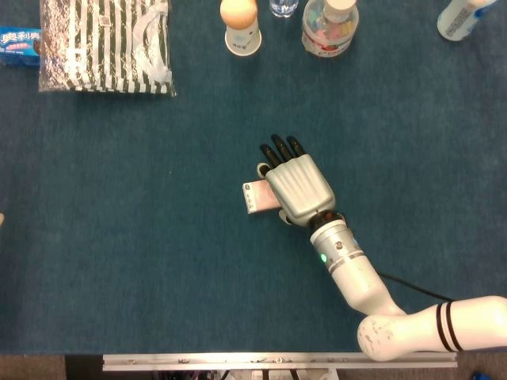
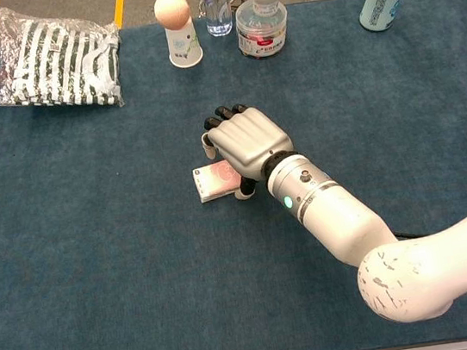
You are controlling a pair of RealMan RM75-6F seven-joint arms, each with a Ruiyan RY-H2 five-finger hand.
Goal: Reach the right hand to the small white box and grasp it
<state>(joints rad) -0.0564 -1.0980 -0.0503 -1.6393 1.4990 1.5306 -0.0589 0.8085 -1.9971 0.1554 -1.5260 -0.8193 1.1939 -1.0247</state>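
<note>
The small white box lies flat near the middle of the blue tablecloth. My right hand hovers palm-down over the box's right half and hides that part. The dark fingertips point away from me past the box's far edge, and the thumb drops down at the near right corner. The fingers are stretched out and apart, and I see no grip on the box. Of the left hand, only a fingertip shows, at the left edge of the head view.
Along the far edge stand a striped bag, a blue packet, a paper cup with an orange ball, a clear water bottle, a lidded jar and a white bottle.
</note>
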